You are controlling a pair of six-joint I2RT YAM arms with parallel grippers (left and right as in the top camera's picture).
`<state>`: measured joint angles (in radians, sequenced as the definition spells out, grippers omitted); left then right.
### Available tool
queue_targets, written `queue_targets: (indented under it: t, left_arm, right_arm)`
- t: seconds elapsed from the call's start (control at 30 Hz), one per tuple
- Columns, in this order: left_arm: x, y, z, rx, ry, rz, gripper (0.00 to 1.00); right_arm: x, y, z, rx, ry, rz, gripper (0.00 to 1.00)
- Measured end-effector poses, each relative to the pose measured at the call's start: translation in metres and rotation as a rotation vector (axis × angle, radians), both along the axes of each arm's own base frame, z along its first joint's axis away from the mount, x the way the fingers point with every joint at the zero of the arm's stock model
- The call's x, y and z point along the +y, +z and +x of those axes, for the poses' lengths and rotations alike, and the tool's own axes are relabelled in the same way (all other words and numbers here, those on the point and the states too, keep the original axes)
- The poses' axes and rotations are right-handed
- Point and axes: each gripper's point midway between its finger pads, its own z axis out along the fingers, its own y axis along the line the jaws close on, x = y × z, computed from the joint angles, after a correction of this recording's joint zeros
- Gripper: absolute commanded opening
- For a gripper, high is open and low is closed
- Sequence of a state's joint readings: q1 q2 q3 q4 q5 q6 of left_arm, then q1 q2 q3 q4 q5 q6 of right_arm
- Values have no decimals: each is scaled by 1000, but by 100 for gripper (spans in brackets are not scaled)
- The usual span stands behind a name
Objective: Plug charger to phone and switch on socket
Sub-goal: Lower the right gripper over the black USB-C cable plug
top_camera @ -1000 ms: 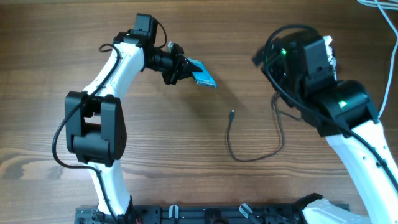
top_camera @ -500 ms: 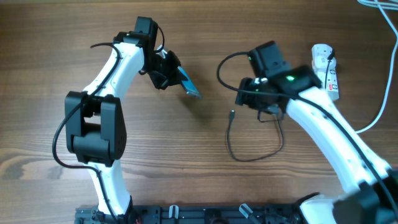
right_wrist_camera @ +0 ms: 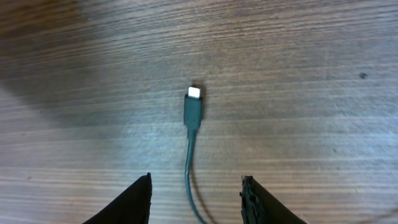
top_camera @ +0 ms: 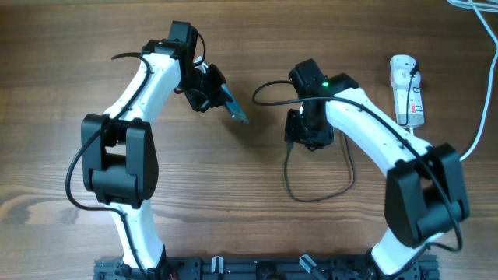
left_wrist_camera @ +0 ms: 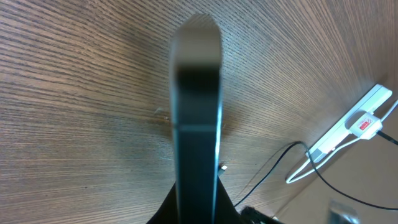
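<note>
The phone (top_camera: 235, 109) is held up off the table, turned edge-on, with my left gripper (top_camera: 216, 92) shut on it. The left wrist view shows it as a dark narrow slab (left_wrist_camera: 198, 118) rising from between the fingers of that gripper (left_wrist_camera: 198, 214). The charger, a thin black cable (top_camera: 311, 197), lies looped on the wood. Its connector (right_wrist_camera: 194, 111) has a pale tip and points away from my right gripper (right_wrist_camera: 196, 190). That gripper (top_camera: 299, 134) hovers over the cable's free end, open, with the cable running between its fingers untouched. The white socket (top_camera: 407, 92) lies at the far right.
A thick white cord (top_camera: 484, 117) curves along the right edge behind the socket, which also shows with its red mark in the left wrist view (left_wrist_camera: 356, 122). Both arm bases stand at the near edge of the wooden table (top_camera: 62, 54).
My right arm has swung left from near the socket and come down over the charger's connector, its jaws narrowing. My left gripper tilted the phone from flat to edge-on, moving it a little down and sideways.
</note>
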<state>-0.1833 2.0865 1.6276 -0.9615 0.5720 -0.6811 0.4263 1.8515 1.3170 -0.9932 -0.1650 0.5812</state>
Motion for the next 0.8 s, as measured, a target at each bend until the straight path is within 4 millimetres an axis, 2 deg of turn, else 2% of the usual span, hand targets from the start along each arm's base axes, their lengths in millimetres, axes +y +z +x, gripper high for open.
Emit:
queue_targets:
  t: [0.1,0.3,0.57,0.8]
  left_arm:
    - [0,0,0,0,0,0,4]
    - [0,0,0,0,0,0,4]
    - [0,0,0,0,0,0,4]
    - [0,0,-1,6,0,1,4]
  right_arm:
    - [1,-10,1,18,3,-4,37]
    - [2,-24,-3,58,-5,-15,37]
    - [14,-27,-5,48,27,-12,37]
    - [10,-45,-6,78,24,-53,32]
